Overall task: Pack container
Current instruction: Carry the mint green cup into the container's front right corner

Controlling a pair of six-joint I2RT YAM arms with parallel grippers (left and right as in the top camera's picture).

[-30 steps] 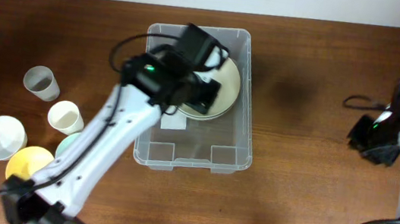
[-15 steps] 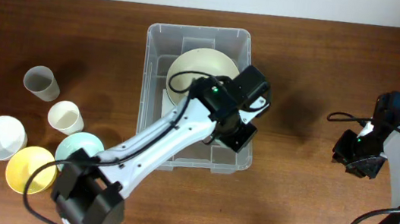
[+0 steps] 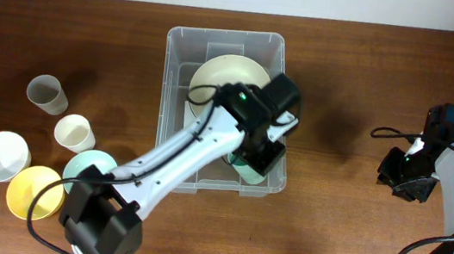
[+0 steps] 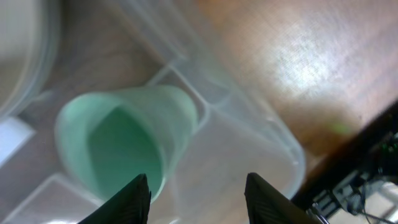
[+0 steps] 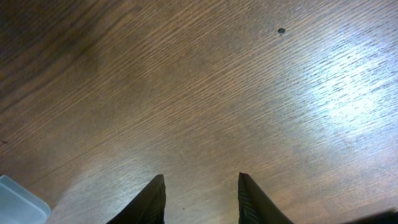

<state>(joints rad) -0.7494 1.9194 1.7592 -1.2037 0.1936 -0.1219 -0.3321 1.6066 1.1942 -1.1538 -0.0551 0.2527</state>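
- Left tool (image 4: 196, 190): fingers parted, holding nothing, above a pale-green plastic cup (image 4: 118, 143) lying tilted in the large clear rectangular plastic container's (image 3: 173, 68) near-right corner.
- Right tool (image 5: 200, 186): partly open, empty, over the brown wooden worktop (image 5: 249, 93).

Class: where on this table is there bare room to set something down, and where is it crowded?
Free: bare wood between the container and the right pincer. Crowded: the left side: grey cup, cream cup, white bowl, yellow bowl, mint bowl; the container: cream dish, green cup, left pincer over the cup.
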